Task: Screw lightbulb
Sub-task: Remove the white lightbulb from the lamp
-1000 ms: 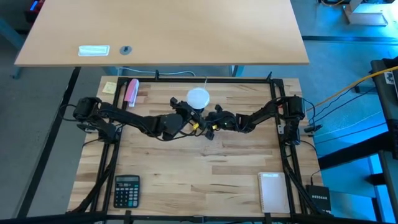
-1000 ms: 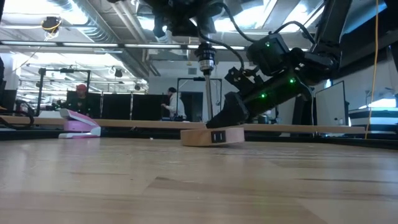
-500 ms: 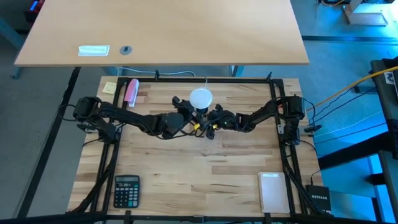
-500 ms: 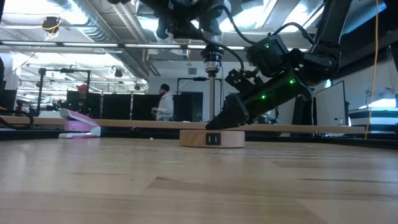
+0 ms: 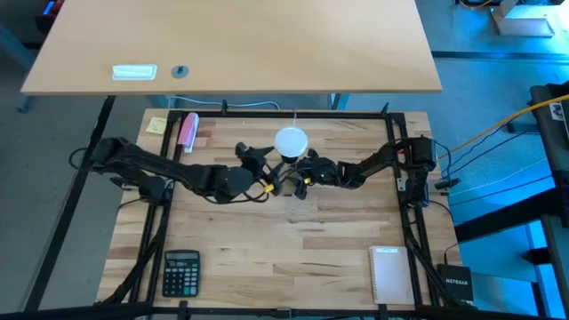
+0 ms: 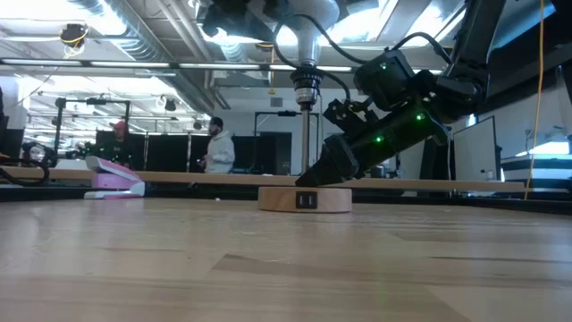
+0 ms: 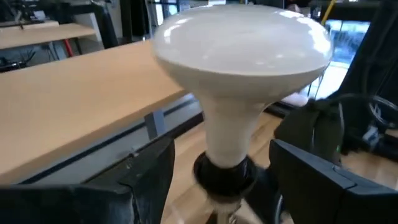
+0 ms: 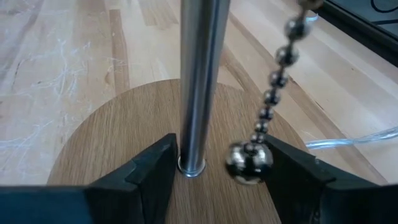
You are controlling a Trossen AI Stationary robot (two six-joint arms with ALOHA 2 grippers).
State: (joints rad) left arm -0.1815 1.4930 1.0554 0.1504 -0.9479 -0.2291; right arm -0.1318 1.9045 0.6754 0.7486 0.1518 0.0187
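The white lightbulb (image 7: 239, 46) stands upright with its neck in the black socket (image 7: 225, 173) on top of a lamp's metal pole (image 6: 305, 143). It also shows in the high view (image 5: 291, 142) and the low view (image 6: 306, 22). The pole rises from a round wooden disc (image 6: 305, 199). My left gripper (image 7: 221, 149) is open, one finger on either side of the bulb's neck and apart from it. My right gripper (image 8: 219, 149) is open low at the disc, its fingers astride the pole. My right gripper rests its two fingertips (image 8: 155, 165) on the top face of the wooden disc (image 8: 124, 134), one on either side of the pole's foot (image 8: 191, 163). It slants down from the table's right side. The disc lies flat on the table.
A bead pull chain (image 8: 273, 93) hangs beside the pole, between my right fingers. A pink object (image 5: 188, 132) lies at the far left, a calculator (image 5: 180, 271) near left, a white notepad (image 5: 389, 274) near right. People stand in the room beyond the table (image 6: 217, 143).
My left gripper has opened wider, its fingers still on either side of the bulb's neck. The wooden disc, tipped up on one edge a second ago, now lies flat. My right gripper has stayed at the disc.
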